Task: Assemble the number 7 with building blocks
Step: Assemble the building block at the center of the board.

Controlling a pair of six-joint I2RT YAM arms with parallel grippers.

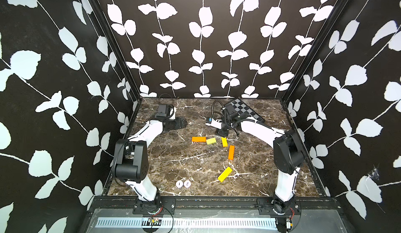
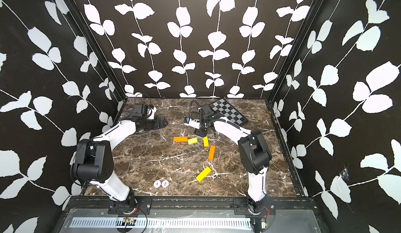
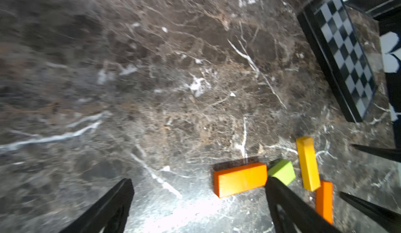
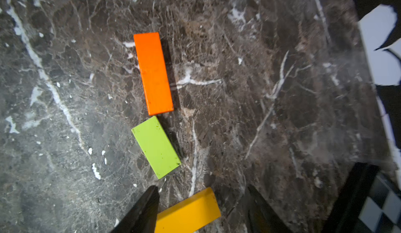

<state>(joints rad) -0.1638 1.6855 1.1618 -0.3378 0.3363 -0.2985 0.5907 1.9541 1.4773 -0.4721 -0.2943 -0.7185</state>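
The right arm (image 1: 286,153), rooted at the front edge of the desk (image 1: 165,162), is reaching back. The right claw (image 4: 201,194) is hanging half-spread and empty over a yellow block (image 1: 224,141) lying lengthwise front-to-back. The left claw (image 3: 198,181), wide, is idling farther off.

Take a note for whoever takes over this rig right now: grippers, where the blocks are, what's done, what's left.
Left gripper: jaws open, empty.
Right gripper: jaws open, astride the upper yellow block.
Done: top stroke of top orange block and yellow-green block, the green one crooked; downstroke begun with upper yellow block and lower orange block.
Left: stray yellow block lies askew nearer the front; join it below, straighten the rest.
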